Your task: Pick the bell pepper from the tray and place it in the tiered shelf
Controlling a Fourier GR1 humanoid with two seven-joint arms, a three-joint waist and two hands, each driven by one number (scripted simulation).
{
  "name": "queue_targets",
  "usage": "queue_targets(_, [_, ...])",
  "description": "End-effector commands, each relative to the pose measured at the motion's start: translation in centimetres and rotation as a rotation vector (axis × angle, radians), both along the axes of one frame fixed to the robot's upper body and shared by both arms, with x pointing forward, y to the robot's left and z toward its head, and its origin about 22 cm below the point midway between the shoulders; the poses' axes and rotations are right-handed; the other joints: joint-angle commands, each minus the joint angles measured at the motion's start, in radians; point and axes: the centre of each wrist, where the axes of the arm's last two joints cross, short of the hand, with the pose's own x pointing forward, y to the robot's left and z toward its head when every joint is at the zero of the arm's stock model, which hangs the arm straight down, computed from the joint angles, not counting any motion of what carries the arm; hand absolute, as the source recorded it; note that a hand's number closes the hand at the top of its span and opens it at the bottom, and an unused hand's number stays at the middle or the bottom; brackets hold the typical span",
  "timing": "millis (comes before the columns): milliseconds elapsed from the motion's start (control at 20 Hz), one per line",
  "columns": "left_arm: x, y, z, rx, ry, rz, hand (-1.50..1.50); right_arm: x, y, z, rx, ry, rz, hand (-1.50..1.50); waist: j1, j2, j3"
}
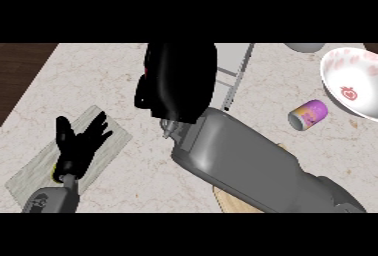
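The bell pepper itself is not visible and may be hidden under the right hand (pixel 177 85), which hangs beside the tiered shelf (pixel 233 67) near the counter's (pixel 148 175) far edge; whether that hand grasps anything cannot be told. The step is judged to be placement: the next move calls for lowering onto a shelf tier. The left hand (pixel 80 141) rests released, fingers spread, near the front-left corner.

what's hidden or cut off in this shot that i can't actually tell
- Bell pepper: not seen in the head view; the right hand may cover it.
- Right hand's fingers: one dark mass, open or shut unclear.
- Tiered shelf: mostly behind the right hand.
- Tray: only a tan edge shows under the right forearm.
- Bowl: cut by the right edge.
- Can: label too small to read.
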Motion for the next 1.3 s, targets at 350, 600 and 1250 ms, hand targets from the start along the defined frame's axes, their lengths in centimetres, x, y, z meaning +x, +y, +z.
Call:
queue_targets(350, [-0.2,0.5,-0.1,-0.024,0.024,0.030,0.00,2.2,2.3,10.7,0.175,0.023,-0.274,1.50,-0.034,0.010,-0.001])
queue_targets(600, [-0.9,0.6,-0.8,0.001,0.010,0.066,0.00,3.3,2.3,14.1,0.152,0.040,-0.297,1.50,-0.060,0.011,0.001])
queue_targets(1250, [-2.0,1.3,-0.5,-0.018,0.010,0.068,0.00,10.1,-0.1,12.1,0.070,0.133,-0.250,1.50,-0.058,0.019,0.002])
